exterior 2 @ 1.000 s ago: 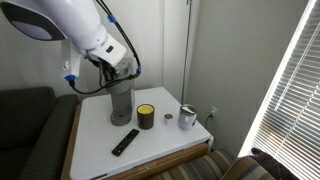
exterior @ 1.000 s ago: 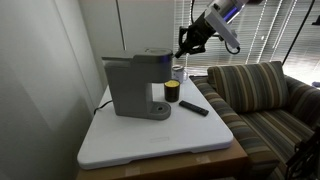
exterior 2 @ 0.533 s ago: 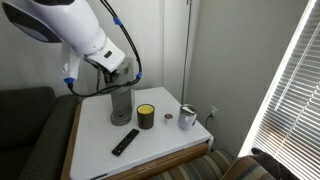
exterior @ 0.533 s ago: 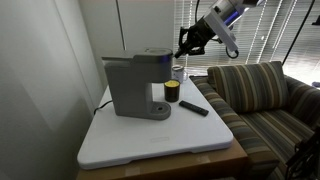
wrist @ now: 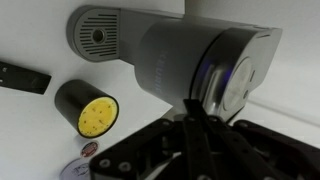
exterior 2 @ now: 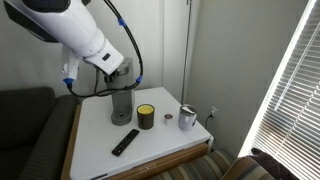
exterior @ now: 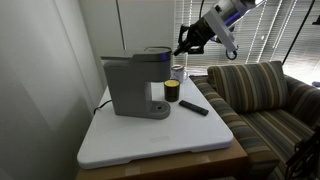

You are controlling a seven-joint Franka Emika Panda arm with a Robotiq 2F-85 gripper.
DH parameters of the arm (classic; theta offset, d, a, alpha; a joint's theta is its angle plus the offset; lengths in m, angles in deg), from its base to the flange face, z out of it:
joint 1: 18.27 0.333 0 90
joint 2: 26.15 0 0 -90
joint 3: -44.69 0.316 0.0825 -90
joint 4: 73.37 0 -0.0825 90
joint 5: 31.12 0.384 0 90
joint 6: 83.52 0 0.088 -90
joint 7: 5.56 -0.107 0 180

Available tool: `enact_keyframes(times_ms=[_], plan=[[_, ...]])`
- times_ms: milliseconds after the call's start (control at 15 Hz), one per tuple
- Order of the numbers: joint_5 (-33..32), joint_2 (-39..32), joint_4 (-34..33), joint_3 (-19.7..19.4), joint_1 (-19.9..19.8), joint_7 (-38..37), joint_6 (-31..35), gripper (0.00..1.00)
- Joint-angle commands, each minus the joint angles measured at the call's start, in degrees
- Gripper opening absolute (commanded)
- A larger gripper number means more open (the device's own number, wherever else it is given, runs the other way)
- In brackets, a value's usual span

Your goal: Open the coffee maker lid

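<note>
Counter (exterior: 150,140): a white slab on a wooden table. It is seen in both exterior views.

- The boxy matte grey coffee maker (exterior: 133,85) stands toward the counter's back edge, close to the back corner at the left of this exterior view. Its round base tray points at the middle of the counter.
- In the wrist view the machine (wrist: 150,45) is seen from above, with the tray at the left of the frame.
- The grey hinged lid (exterior: 153,52) with the darker rounded front lies on top of the machine and spans its width. I cannot tell whether a gap has opened under it.
- The black claw (exterior: 181,50) sits at the lid's front end, level with the machine top and above the counter's back edge.
- In the wrist view the claw (wrist: 195,110) is clenched. Its two dark fingers are pressed into one narrow column with nothing between them, and the tips are against the lid (wrist: 180,55).
- In an exterior view the white arm (exterior 2: 80,40) covers part of the machine top, but part of the lid still shows.
- A short black cup with a yellow top (exterior: 172,92) stands just beside the base tray, inward from the back edge. It also shows in the wrist view (wrist: 88,110).
- A small white mug (exterior: 179,72) stands behind the cup, at the back edge.
- A flat black remote-like bar (exterior: 194,107) lies near the counter's side edge, apart from the cup.
- A striped sofa (exterior: 260,90) stands beyond the counter's side edge.
</note>
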Motion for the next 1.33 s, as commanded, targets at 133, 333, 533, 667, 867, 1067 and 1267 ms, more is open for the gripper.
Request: enact_keyframes(times_ms=[133, 333, 533, 667, 867, 1067, 1267], plan=[[4.3, 0.9, -3.1, 0.2, -0.2, 3.7, -2.0, 0.00], [4.3, 1.5, -4.1, 0.2, -0.1, 3.9, -2.3, 0.00], [4.4, 1.7, -4.4, 0.3, 0.0, 4.2, -2.7, 0.00], [4.3, 1.9, -4.6, 0.4, 0.0, 4.2, -2.8, 0.00], [4.4, 2.1, -5.2, 0.6, 0.2, 4.7, -3.0, 0.00], [4.1, 2.2, -6.2, 0.8, 0.5, 5.1, -3.2, 0.00], [3.9, 2.2, -7.1, 1.1, 0.7, 5.6, -3.5, 0.00]])
